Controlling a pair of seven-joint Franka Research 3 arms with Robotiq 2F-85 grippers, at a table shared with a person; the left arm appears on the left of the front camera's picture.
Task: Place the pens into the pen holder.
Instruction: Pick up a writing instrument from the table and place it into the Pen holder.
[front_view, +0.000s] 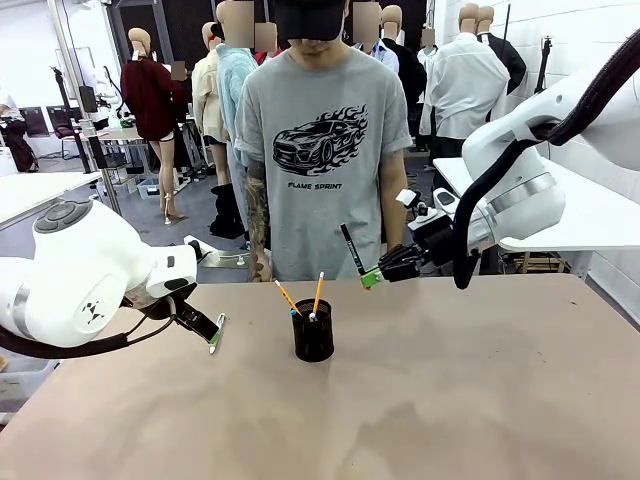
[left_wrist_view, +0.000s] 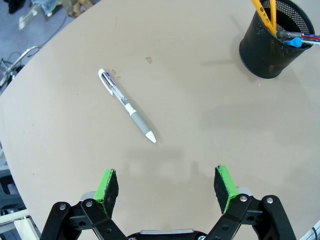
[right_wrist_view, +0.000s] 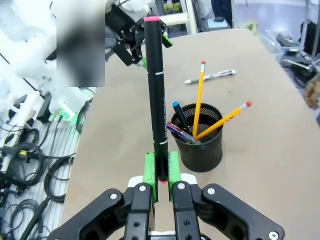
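The pen holder (front_view: 313, 337) (left_wrist_view: 265, 50) (right_wrist_view: 201, 145), a black mesh cup, stands mid-table with two yellow pencils (front_view: 318, 293) (right_wrist_view: 199, 95) and a blue-capped pen (right_wrist_view: 178, 112) in it. My right gripper (front_view: 372, 278) (right_wrist_view: 160, 167) is shut on a dark pen with a pink-red tip (front_view: 351, 248) (right_wrist_view: 156, 85), held in the air to the right of the holder and above it. A silvery-white pen (left_wrist_view: 127, 106) (right_wrist_view: 210, 76) lies flat on the table. My left gripper (left_wrist_view: 167, 182) (front_view: 205, 328) hovers open just short of it, nothing between its fingers.
A person in a grey T-shirt (front_view: 320, 140) stands at the table's far edge, behind the holder, arms down. The brown table (front_view: 450, 400) has bare surface in front of and to the right of the holder. Cables lie coiled beside the table.
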